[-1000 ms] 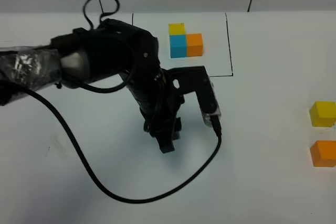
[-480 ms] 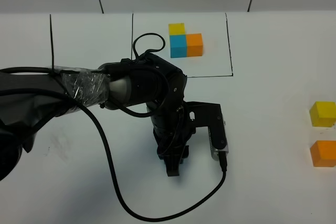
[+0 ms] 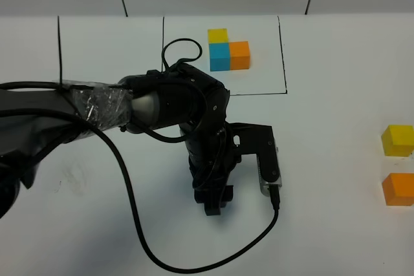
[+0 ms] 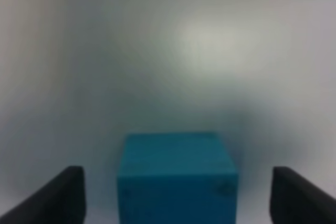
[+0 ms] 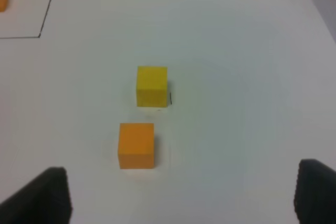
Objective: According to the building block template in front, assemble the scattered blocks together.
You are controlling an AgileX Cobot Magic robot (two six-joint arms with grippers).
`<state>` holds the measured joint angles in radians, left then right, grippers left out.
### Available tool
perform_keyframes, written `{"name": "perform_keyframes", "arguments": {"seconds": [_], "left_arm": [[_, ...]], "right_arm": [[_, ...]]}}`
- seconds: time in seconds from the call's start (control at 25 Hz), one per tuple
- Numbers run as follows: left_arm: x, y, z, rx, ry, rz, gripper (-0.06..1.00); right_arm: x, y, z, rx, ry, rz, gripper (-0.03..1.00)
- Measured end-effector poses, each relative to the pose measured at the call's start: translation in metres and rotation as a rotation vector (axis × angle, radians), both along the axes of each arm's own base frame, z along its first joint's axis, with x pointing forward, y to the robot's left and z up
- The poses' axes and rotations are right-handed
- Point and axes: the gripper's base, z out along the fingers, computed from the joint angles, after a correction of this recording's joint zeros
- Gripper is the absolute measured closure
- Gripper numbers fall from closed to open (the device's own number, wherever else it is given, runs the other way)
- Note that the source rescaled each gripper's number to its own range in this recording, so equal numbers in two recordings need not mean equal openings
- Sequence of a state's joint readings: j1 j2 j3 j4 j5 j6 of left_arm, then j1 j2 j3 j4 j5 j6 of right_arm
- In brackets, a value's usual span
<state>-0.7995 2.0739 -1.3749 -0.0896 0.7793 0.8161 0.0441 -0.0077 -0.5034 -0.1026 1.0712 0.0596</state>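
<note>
In the left wrist view you see the sky-blue cube (image 4: 177,179) between the spread fingers (image 4: 58,195) of the left end effector (image 3: 211,206), with a gap on each side. The exterior view hides this cube under the arm. The right wrist view shows the right end effector (image 5: 184,196) also spread wide, with the yellow cube (image 5: 152,85) and the orange cube (image 5: 136,145) near each other on the table (image 3: 323,211). Since one second ago, the left arm has moved away from the template (image 3: 226,50) toward the near side. The template is an L: yellow behind sky-blue, orange at its right, inside a black outline.
</note>
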Motion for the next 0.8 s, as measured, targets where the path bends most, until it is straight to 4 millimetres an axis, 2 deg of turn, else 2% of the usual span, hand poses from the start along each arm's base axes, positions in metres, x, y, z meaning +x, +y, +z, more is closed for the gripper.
{"name": "perform_keyframes", "arguments": {"seconds": [0.04, 0.08, 0.12, 0.2, 0.36, 0.52, 0.64, 0.8], "left_arm": [[-0.001, 0.001, 0.008, -0.009, -0.008, 0.0, 0.08], [-0.002, 0.002, 0.02, -0.025, -0.025, -0.001, 0.01], [-0.003, 0.003, 0.034, -0.045, -0.046, -0.002, -0.03], [-0.007, 0.008, 0.064, -0.082, -0.098, -0.009, -0.06], [-0.024, 0.029, 0.13, -0.142, -0.185, -0.012, -0.02], [-0.051, 0.065, 0.194, -0.155, -0.285, -0.004, 0.1], [-0.071, 0.1, 0.235, -0.159, -0.409, 0.114, 0.18], [-0.1, 0.154, 0.28, -0.151, -0.571, 0.366, 0.21]], "right_arm": [[0.0, 0.0, 0.0, 0.0, 0.0, 0.0, 0.24], [0.0, 0.0, 0.0, 0.0, 0.0, 0.0, 0.24], [0.0, 0.0, 0.0, 0.0, 0.0, 0.0, 0.24], [0.0, 0.0, 0.0, 0.0, 0.0, 0.0, 0.24], [0.0, 0.0, 0.0, 0.0, 0.0, 0.0, 0.24], [0.0, 0.0, 0.0, 0.0, 0.0, 0.0, 0.24], [0.0, 0.0, 0.0, 0.0, 0.0, 0.0, 0.24], [0.0, 0.0, 0.0, 0.0, 0.0, 0.0, 0.24]]}}
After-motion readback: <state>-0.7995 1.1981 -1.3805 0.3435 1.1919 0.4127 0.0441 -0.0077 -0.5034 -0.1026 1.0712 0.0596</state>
